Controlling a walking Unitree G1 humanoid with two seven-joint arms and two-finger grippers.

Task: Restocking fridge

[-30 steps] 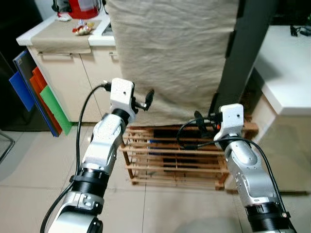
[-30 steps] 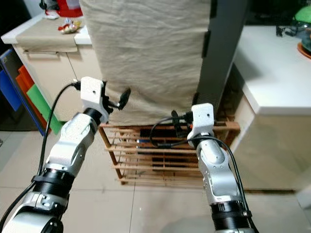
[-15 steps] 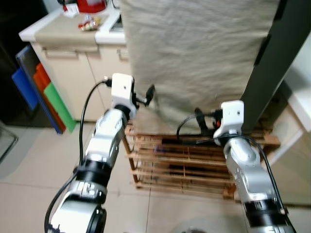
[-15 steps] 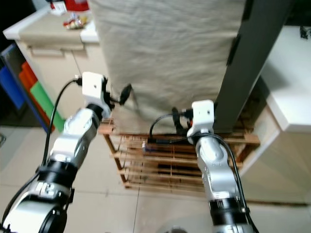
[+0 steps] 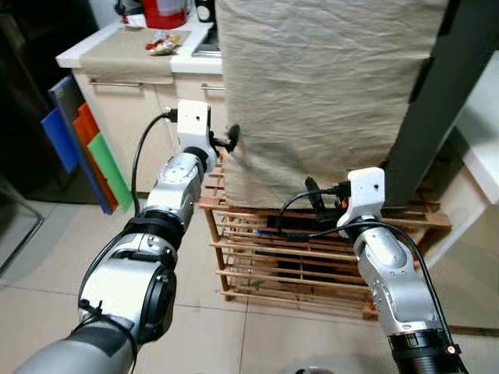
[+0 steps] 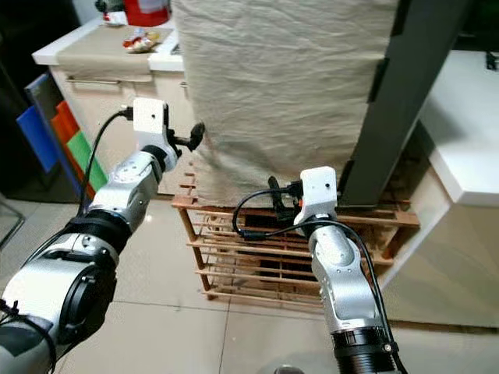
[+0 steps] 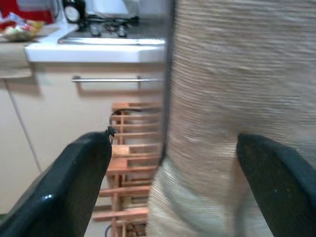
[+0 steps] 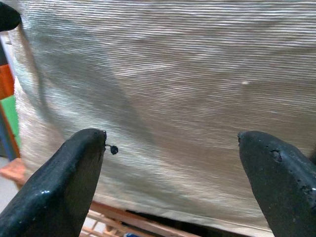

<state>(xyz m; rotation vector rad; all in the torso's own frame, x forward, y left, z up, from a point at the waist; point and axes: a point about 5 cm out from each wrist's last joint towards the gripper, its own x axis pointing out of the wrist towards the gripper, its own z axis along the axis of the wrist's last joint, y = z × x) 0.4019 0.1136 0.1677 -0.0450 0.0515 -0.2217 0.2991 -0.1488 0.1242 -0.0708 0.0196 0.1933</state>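
The fridge stands draped in a beige cloth [image 5: 327, 86], with its dark grey side [image 5: 440, 101] showing on the right. My left gripper [image 5: 231, 140] is raised to the cloth's left edge, open, and the edge runs between its fingers [image 7: 84, 173] in the left wrist view. My right gripper [image 5: 313, 196] hovers lower, open, a short way in front of the cloth's bottom hem [image 8: 173, 197]. Neither holds anything.
A slatted wooden rack [image 5: 312, 257] sits under the fridge. On the left is a cream cabinet with a counter [image 5: 132, 58] carrying a red appliance [image 5: 165, 12] and a snack packet [image 5: 162, 43]. Coloured boards [image 5: 86, 148] lean beside it. A white counter [image 6: 468, 132] lies right.
The camera has shifted, so the scene sits further right. My left gripper has gone from in front of the cloth to its left edge. The right gripper stays low before the hem.
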